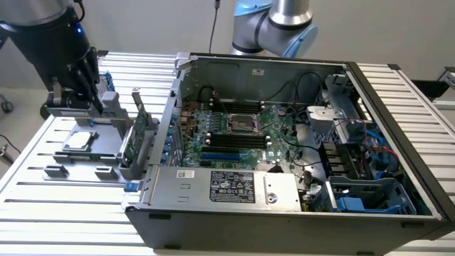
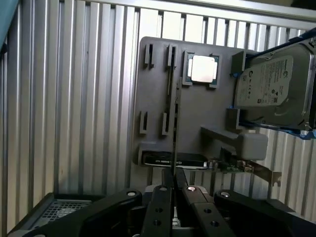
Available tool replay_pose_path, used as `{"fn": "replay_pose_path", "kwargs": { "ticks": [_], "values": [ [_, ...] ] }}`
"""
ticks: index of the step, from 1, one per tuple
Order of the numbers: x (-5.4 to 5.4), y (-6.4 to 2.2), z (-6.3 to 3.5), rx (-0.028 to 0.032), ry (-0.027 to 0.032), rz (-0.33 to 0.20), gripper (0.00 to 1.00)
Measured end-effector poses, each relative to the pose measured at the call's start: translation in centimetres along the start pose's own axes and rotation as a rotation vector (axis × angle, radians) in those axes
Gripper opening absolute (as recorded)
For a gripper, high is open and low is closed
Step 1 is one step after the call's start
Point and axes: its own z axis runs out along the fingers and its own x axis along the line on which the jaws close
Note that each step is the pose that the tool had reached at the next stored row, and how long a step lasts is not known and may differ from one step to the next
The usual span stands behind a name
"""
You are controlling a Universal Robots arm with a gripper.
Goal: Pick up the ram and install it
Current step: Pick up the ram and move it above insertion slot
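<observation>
The ram, edge-on over the grey holder tray at the exterior view's left, is pinched in the nearly closed hand, so pick-up seems underway; installing calls for squaring it with the motherboard's black slots.

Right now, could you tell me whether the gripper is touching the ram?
Touching. The wrist view shows the ram edge-on, its near end pinched in the closed gripper.
</observation>
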Motion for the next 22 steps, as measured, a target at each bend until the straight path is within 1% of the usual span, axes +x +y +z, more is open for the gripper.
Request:
{"fn": "replay_pose_path", "kwargs": {
  "ticks": [8, 10, 12, 18, 20, 22],
  "values": [
    [-0.1, -2.95, -1.93, 0.0012, -0.0342, -0.006, 0.14],
    [-0.1, -3.76, -2.42, 0.0016, -0.0435, -0.008, 0.14],
    [-0.1, -4.54, -2.77, 0.002, -0.052, -0.01, 0.14],
    [0.1, -6.79, -2.94, 0.0021, -0.0705, -0.016, 0.14],
    [0.1, -7.68, -2.96, 0.002, -0.0737, -0.018, 0.14],
    [0.2, -8.59, -2.97, 0.0019, -0.0747, -0.019, 0.14]
  ]
}}
